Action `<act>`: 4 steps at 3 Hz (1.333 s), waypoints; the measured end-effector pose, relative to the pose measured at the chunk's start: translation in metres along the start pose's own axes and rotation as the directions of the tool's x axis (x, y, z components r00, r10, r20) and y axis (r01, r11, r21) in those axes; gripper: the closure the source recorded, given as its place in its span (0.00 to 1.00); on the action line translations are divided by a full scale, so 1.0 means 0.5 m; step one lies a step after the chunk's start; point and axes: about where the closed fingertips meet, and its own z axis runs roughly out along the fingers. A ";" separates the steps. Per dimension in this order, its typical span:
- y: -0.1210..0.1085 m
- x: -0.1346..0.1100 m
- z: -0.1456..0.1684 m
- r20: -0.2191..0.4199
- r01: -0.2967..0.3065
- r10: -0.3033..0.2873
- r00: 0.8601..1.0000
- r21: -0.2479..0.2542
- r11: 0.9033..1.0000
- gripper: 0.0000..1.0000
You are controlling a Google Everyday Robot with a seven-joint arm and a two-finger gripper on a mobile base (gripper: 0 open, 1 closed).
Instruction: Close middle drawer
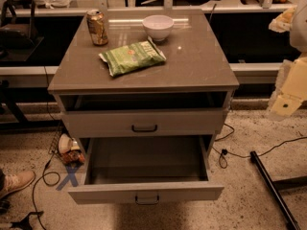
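The middle drawer (145, 192) of the grey cabinet is pulled far out toward me. Its flat front carries a small dark bar handle (147, 200), and its inside looks empty. The uppermost drawer (144, 122) above it is pushed in, with its own dark handle. The lowest drawer is the open one. My gripper (289, 96) shows as a cream-coloured part at the right edge of the camera view. It is higher than the cabinet top, well to the right of the cabinet, and touches nothing.
On the cabinet top (201, 66) stand a drinks can (97, 27), a white bowl (158, 27) and a green chip bag (132, 57). Cables (225, 152) and a dark bar (273, 188) lie on the floor at the right. A shoe (17, 182) shows at the left.
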 end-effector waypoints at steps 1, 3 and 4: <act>0.000 0.000 0.000 0.000 0.000 0.000 1.000 0.000 1.000 0.00; 0.088 0.065 0.134 -0.037 -0.220 0.217 0.975 -0.225 0.949 0.00; 0.192 0.107 0.242 -0.096 -0.337 0.325 0.941 -0.361 0.869 0.00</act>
